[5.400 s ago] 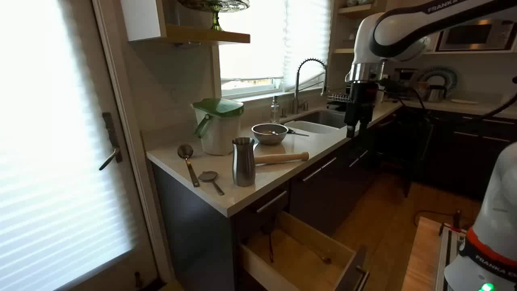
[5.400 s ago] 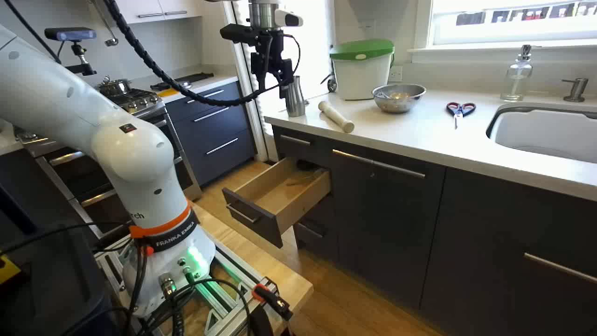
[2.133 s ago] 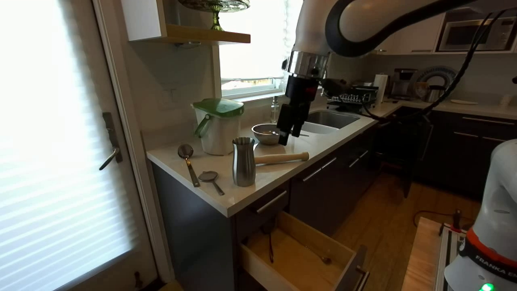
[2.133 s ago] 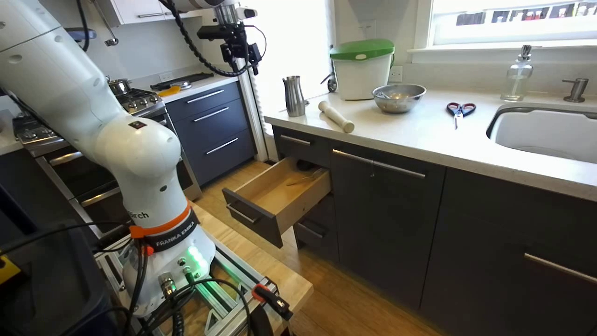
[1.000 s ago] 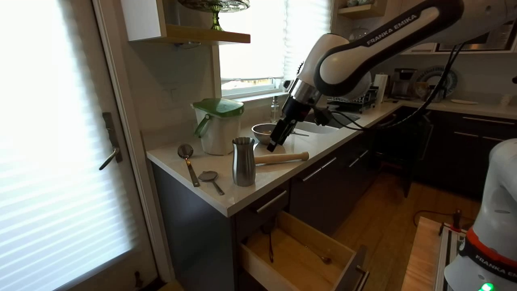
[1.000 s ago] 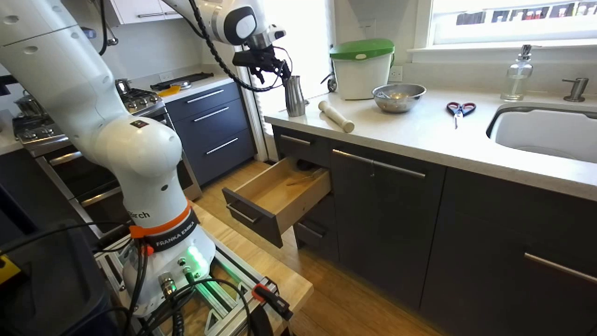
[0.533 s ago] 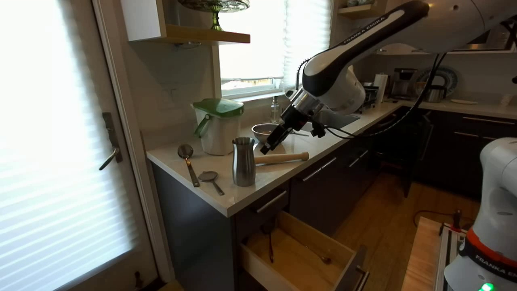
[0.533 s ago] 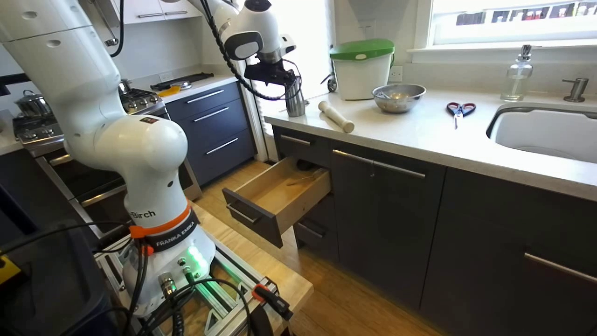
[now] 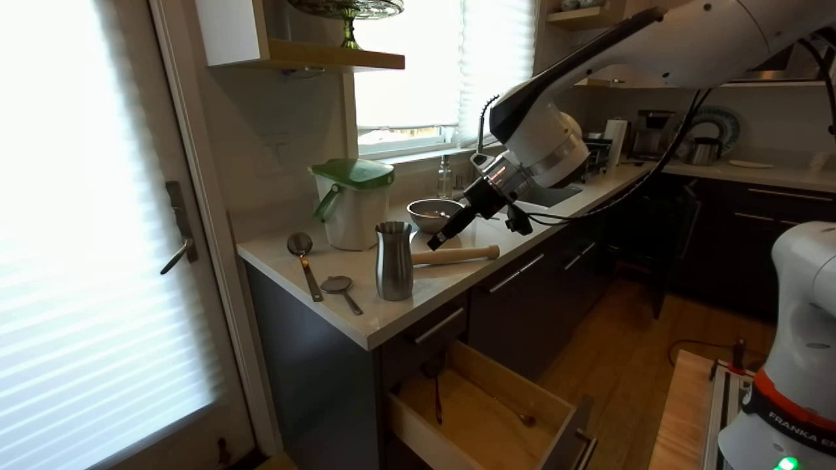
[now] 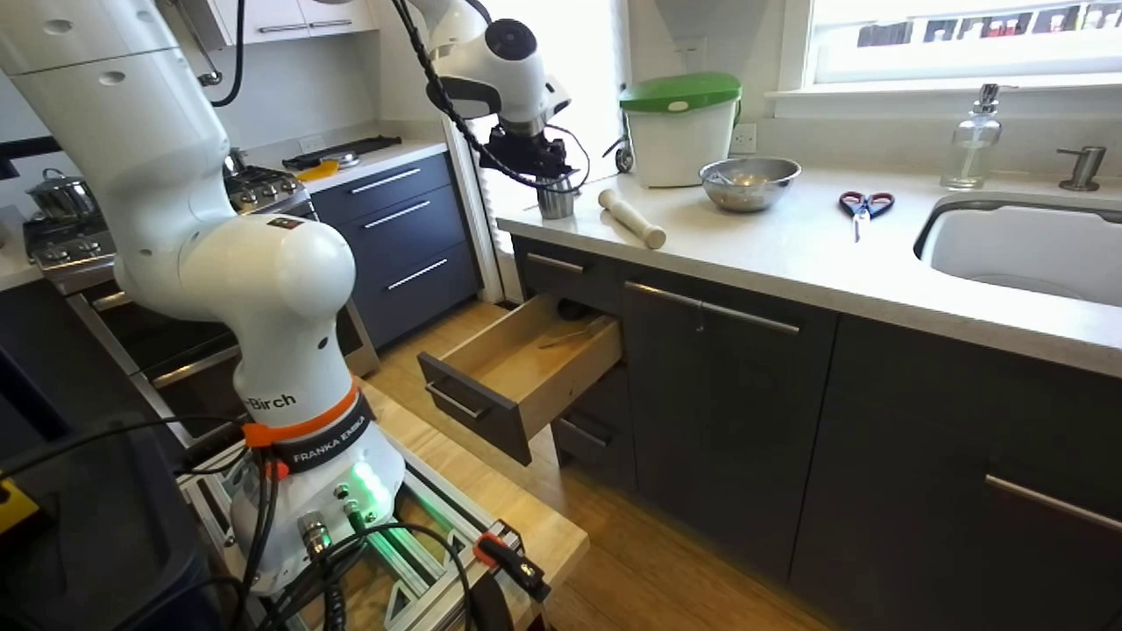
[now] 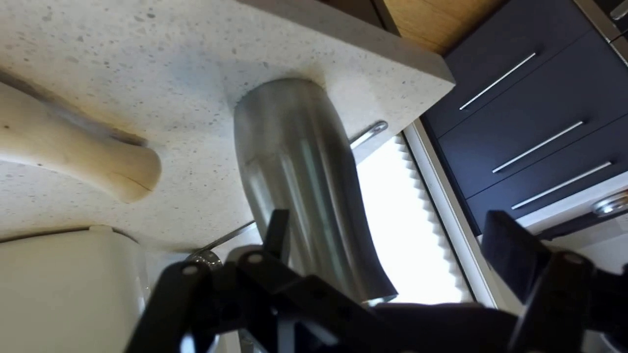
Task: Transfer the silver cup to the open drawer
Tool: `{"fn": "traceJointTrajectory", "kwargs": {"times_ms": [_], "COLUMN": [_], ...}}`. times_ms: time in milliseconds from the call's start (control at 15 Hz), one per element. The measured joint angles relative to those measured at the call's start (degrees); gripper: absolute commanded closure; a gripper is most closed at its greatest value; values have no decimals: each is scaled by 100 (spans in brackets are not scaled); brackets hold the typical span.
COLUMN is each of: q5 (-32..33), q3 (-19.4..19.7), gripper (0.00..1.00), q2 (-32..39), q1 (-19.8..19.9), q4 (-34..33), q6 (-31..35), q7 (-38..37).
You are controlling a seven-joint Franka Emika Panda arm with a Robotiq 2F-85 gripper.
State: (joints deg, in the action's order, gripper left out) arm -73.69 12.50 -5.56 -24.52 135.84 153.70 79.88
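Note:
The silver cup [image 9: 394, 264] stands upright near the counter's front corner. Its lower part shows in an exterior view [image 10: 556, 202]; the gripper covers its top there. My gripper [image 9: 435, 244] is tilted, pointing down toward the cup's upper part from the sink side. In the wrist view the gripper [image 11: 387, 220] is open, with the cup [image 11: 299, 157] off toward the left finger, which overlaps it in the picture; I cannot tell whether they touch. The right finger is well apart from the cup. The open drawer [image 10: 570, 386] is below the counter and also shows in an exterior view [image 9: 483, 434].
A wooden pestle [image 9: 457, 255] lies beside the cup. A metal bowl [image 10: 749, 186], a green-lidded bin [image 10: 684, 131] and scissors [image 10: 865, 210] are on the counter. A ladle [image 9: 304, 261] and small strainer [image 9: 339, 287] lie near the cup. Utensils [image 9: 439, 401] lie in the drawer.
My arm has swung over the counter; the gripper has tilted and come down beside the cup. In the last half second it has lowered slightly. The cup and drawer have not moved.

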Motion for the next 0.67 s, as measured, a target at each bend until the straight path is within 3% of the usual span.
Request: {"fn": "traceJointTrajectory", "kwargs": {"times_ms": [200,667], "q5": [-358,-467], "q3": [146,150], "gripper": [0,0], "q2": [128,176], "q1": [51,47], "q4": [-1,-101], "q6": [-181,-184], "q7": [569,710]}}
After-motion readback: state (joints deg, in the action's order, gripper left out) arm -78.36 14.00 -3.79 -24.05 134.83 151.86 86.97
